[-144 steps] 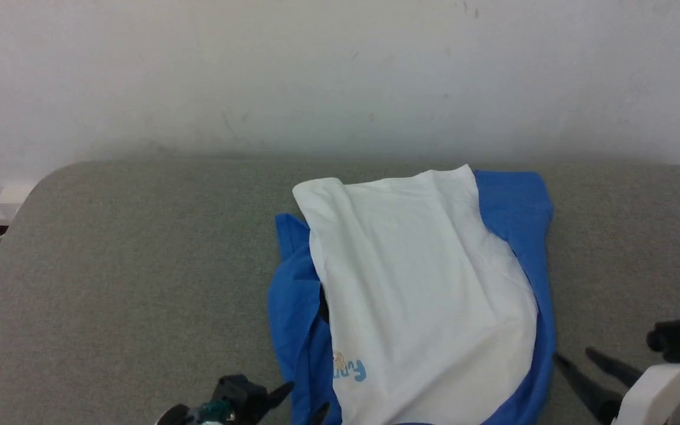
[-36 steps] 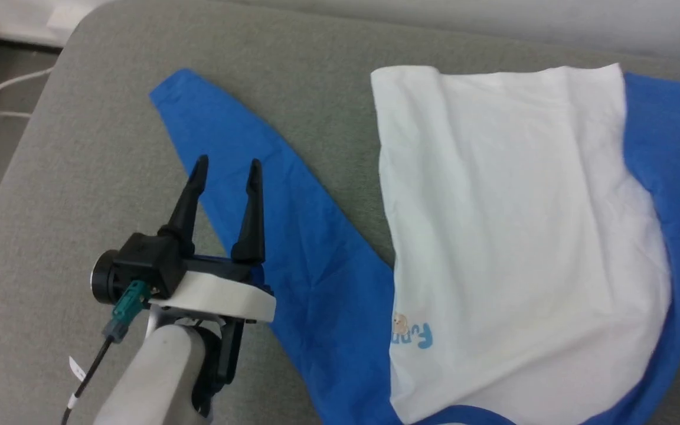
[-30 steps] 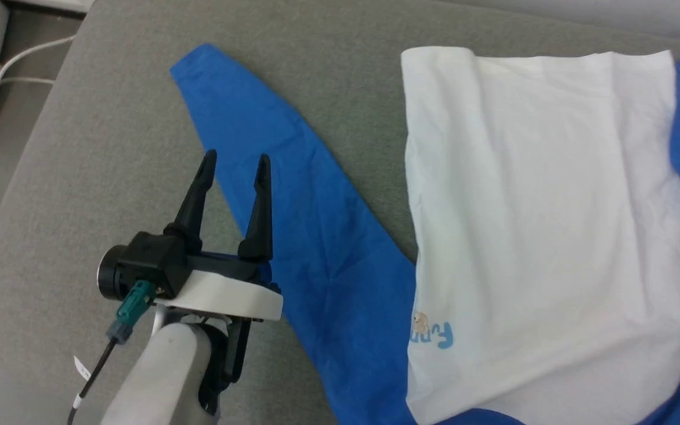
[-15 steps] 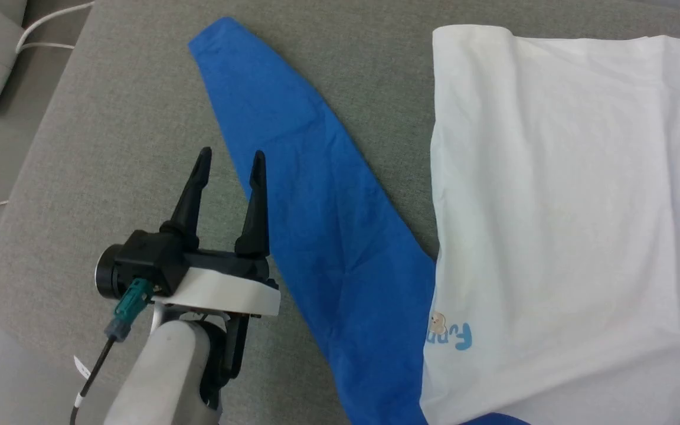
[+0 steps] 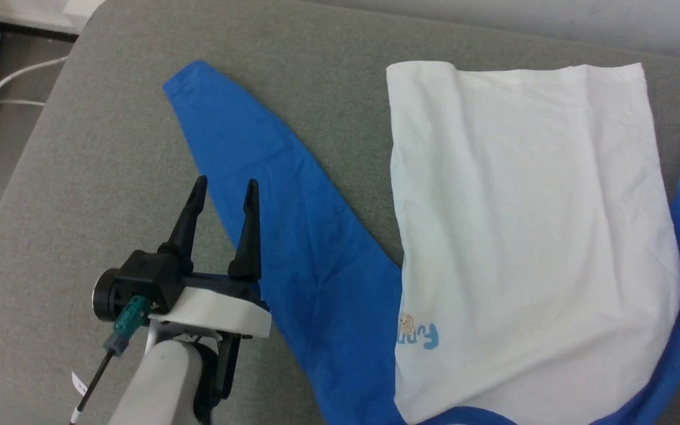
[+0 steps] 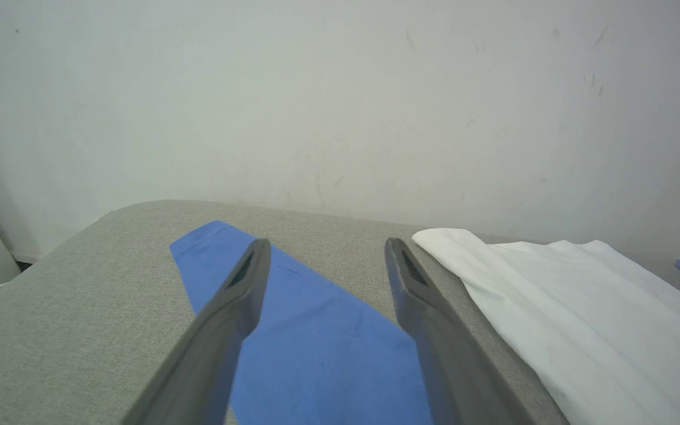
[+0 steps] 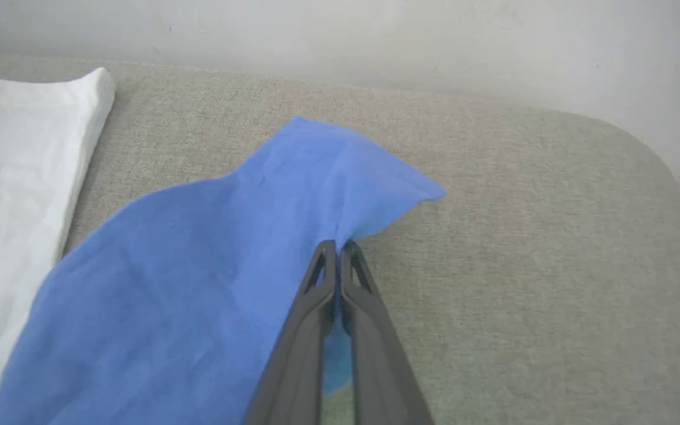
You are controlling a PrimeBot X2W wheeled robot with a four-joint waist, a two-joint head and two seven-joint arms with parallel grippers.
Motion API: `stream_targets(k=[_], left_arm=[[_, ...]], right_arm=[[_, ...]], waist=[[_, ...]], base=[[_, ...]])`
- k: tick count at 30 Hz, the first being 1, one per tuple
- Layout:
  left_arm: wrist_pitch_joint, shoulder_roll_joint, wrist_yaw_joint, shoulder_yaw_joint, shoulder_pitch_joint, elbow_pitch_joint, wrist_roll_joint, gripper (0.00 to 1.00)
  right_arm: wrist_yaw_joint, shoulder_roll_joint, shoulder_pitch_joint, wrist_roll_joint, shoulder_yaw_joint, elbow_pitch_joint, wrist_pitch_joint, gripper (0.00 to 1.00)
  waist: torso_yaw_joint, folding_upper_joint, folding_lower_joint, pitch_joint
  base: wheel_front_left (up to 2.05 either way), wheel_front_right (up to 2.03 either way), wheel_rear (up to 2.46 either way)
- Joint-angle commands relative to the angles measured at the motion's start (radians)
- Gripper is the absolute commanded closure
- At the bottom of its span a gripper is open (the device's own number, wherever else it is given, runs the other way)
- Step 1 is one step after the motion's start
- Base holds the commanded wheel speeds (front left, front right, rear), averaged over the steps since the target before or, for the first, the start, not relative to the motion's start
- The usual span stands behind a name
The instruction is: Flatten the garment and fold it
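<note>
Lying across the grey padded surface (image 5: 80,177), the garment (image 5: 523,206) is occupying head-view centre and right, its blue sleeve (image 5: 269,195) reaching toward upper left. The left gripper (image 5: 225,183) is hovering at lower left, jaws apart. The right gripper (image 7: 337,247) is clamping the second sleeve (image 7: 198,254) at wrist-view centre.
</note>
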Motion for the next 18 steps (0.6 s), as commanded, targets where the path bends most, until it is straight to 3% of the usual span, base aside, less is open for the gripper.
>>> stream_targets(k=[1, 12, 18], left_arm=[[-0.005, 0.004, -0.007, 0.004, 0.013, 0.003, 0.005, 0.0], [-0.005, -0.001, -0.009, -0.009, 0.048, 0.0, 0.003, 0.0], [-0.005, 0.001, -0.012, -0.009, 0.054, 0.0, -0.002, 0.0]], right_arm=[[-0.002, -0.007, 0.017, 0.01, -0.007, -0.01, -0.009, 1.0], [-0.002, -0.096, 0.16, -0.07, -0.174, -0.036, -0.009, 1.0], [-0.002, -0.067, 0.248, -0.13, -0.267, -0.017, 0.02, 1.0]], waist=[[-0.049, 0.0, 0.0, -0.048], [-0.092, 0.0, 0.0, -0.083], [-0.094, 0.0, 0.0, -0.084]], base=[[0.0, 0.0, 0.0], [0.0, 0.0, 0.0], [0.0, 0.0, 0.0]])
